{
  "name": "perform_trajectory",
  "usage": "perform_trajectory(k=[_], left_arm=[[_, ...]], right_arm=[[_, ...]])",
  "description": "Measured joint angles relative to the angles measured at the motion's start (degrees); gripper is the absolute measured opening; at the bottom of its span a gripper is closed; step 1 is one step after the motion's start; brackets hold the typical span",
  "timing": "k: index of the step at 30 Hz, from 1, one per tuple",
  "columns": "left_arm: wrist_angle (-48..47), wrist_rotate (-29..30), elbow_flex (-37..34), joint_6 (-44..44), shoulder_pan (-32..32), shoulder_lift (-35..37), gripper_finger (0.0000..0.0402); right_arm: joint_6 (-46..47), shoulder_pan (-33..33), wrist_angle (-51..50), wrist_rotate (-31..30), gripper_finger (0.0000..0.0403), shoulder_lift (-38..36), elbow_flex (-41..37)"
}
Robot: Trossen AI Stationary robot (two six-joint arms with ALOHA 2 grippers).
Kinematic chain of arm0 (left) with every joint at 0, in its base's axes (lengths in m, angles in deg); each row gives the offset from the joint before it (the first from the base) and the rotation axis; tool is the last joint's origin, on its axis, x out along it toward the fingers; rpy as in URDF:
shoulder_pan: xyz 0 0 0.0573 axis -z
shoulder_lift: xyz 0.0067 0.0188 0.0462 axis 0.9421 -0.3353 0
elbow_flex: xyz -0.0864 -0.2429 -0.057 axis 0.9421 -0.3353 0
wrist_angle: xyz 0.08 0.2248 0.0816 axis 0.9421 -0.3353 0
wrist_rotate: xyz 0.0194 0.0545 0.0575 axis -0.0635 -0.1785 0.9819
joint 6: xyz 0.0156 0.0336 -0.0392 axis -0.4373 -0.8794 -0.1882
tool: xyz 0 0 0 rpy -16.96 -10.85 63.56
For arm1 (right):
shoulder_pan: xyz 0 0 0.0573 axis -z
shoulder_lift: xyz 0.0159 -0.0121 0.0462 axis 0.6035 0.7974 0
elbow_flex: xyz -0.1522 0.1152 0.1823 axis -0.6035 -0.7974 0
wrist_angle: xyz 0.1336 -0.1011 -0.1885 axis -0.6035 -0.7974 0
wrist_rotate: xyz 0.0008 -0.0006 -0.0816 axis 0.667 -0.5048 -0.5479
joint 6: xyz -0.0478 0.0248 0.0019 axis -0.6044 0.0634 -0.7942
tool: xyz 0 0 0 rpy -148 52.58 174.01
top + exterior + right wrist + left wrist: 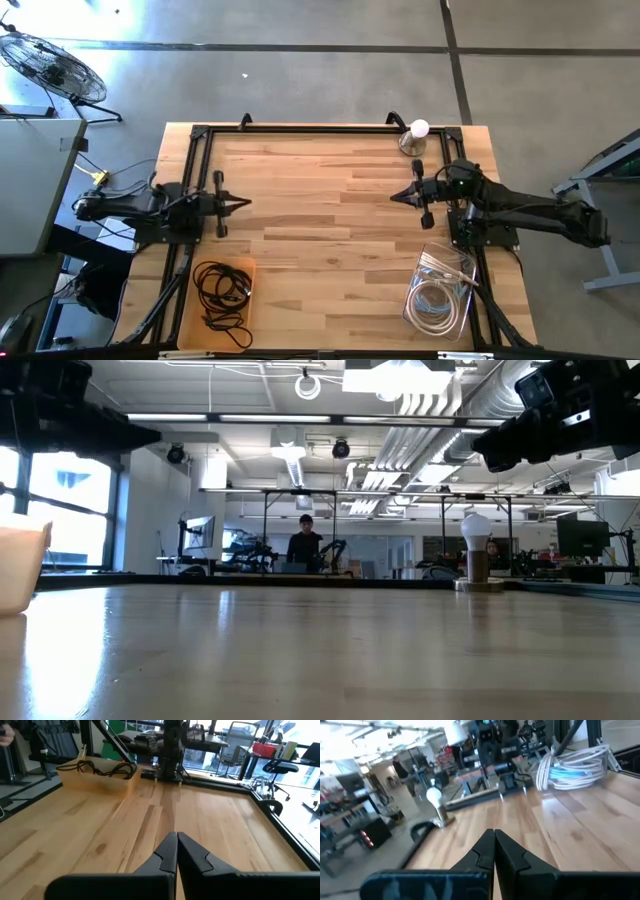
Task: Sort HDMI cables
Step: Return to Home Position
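Note:
Black HDMI cables [224,290] lie coiled in a tan tray [196,318] at the table's near left; they also show in the right wrist view [102,769]. White and pale bluish HDMI cables [438,297] lie in a clear bin [458,270] at the near right, also seen in the left wrist view [575,766]. My left gripper [246,204] is shut and empty at the left side, pointing level toward the right. My right gripper [394,196] is shut and empty at the right side, pointing toward the left.
A white bulb on a small round wooden stand [415,134] sits at the table's far right corner. A black frame [300,129] runs along the table's edges. Bare wood [320,230] lies between the two grippers. A fan [55,68] stands on the floor beyond the left side.

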State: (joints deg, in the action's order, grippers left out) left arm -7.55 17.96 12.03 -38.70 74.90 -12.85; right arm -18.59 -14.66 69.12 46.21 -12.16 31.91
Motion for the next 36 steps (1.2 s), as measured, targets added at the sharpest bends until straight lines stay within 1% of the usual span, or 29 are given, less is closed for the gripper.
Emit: perform_trajectory(k=[4, 7, 11, 15, 20, 23, 29, 36], left_arm=[[4.16, -1.04, -3.55, 1.96, 0.0, -0.03, 0.0], [5.05, -2.12, -3.79, 2.31, -0.02, 0.0, 0.0], [5.12, -2.57, -3.83, 2.32, -0.02, -0.01, 0.0], [4.15, -2.81, -3.85, 2.31, -0.02, -0.01, 0.0], [3.81, -2.93, -3.92, 2.31, -0.02, -0.01, 0.0], [3.75, -3.11, -3.94, 2.31, 0.0, -0.01, 0.0], [3.75, -3.28, -3.98, 2.23, -0.02, -0.01, 0.0], [3.68, -4.45, -4.03, 2.14, -0.02, -0.03, 0.0]], right_arm=[[0.4, 0.0, 0.35, -0.02, 0.0, 0.01, -0.68], [0.44, 0.0, 2.68, -0.08, 0.0, -0.01, -1.73], [1.8, 0.02, 10.11, -0.55, 0.0, 0.61, -5.4], [3.24, 0.02, 16.88, -2.4, 0.0, 1.79, -9.49], [3.43, 0.0, 21.62, -2.84, 0.0, 2.82, -12.92], [3.44, 0.02, 21.08, -2.77, 0.0, 3.0, -12.9], [3.98, 0.0, 21.03, -0.44, 0.0, 2.96, -12.9], [6.02, -0.02, 20.87, 2.16, 0.0, 0.87, -12.9]])
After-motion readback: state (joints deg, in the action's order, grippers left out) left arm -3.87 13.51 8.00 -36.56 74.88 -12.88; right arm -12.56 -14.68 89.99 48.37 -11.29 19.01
